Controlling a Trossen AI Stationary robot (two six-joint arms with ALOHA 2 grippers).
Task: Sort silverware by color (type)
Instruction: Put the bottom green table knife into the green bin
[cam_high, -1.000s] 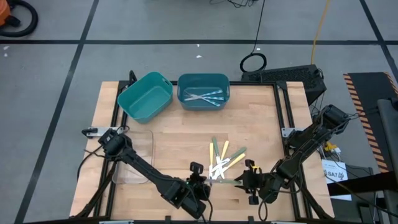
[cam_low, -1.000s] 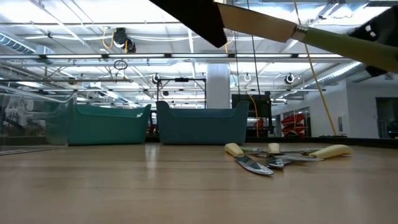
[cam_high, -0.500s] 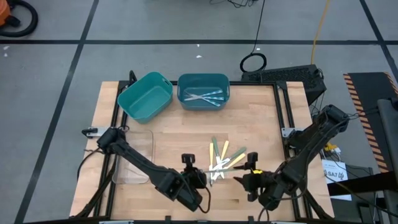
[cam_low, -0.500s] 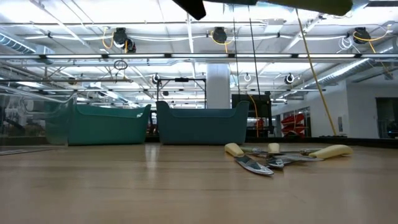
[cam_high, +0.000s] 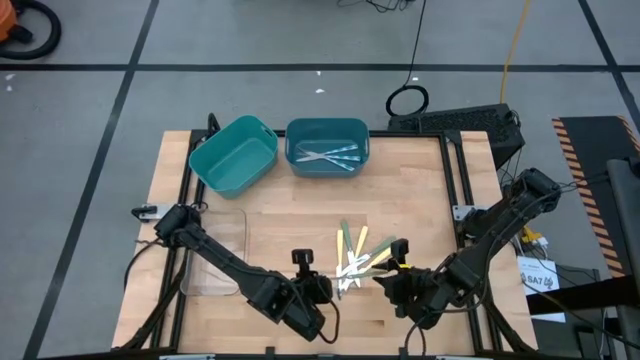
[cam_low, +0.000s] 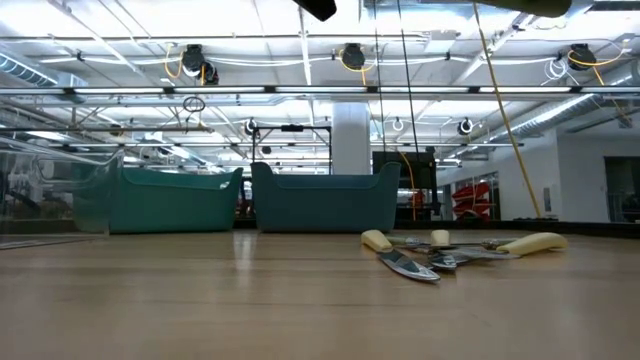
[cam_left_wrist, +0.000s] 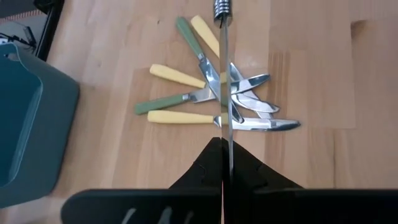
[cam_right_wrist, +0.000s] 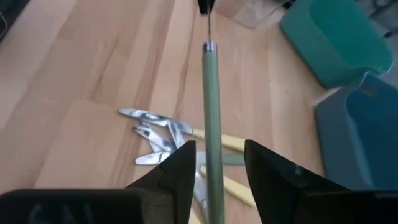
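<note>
My left gripper (cam_left_wrist: 222, 146) is shut on a green-handled knife (cam_right_wrist: 210, 93) above the table's near middle. The knife points from it toward my right gripper (cam_right_wrist: 217, 148). That gripper is open, with one finger on each side of the green handle and a gap showing on both sides. Below and beyond lies a pile of knives (cam_left_wrist: 211, 93) with yellow and green handles, flat on the wood (cam_high: 355, 255). In the low view only the left gripper's dark tip (cam_low: 315, 8) and a bit of green handle (cam_low: 530, 8) show at the top. My left gripper pinches the knife's metal blade (cam_left_wrist: 224, 124) between its two fingers, near the blade's tip. The fingers lie along the knife and come from the table's left. The knife is lifted clear of the table and runs about level, with its green handle toward the right gripper.
Two teal bins stand at the table's far side. The left bin (cam_high: 235, 155) shows nothing inside. The right bin (cam_high: 327, 145) holds light-blue utensils. A clear tray (cam_high: 215, 250) lies at the left. Bare wood lies between the bins and the pile.
Both grippers and the knife between them have risen; in the low view the knife has gone from a slant across the top to almost out of the picture. The left gripper has shifted a little toward the table's left. The pile has stayed put.
</note>
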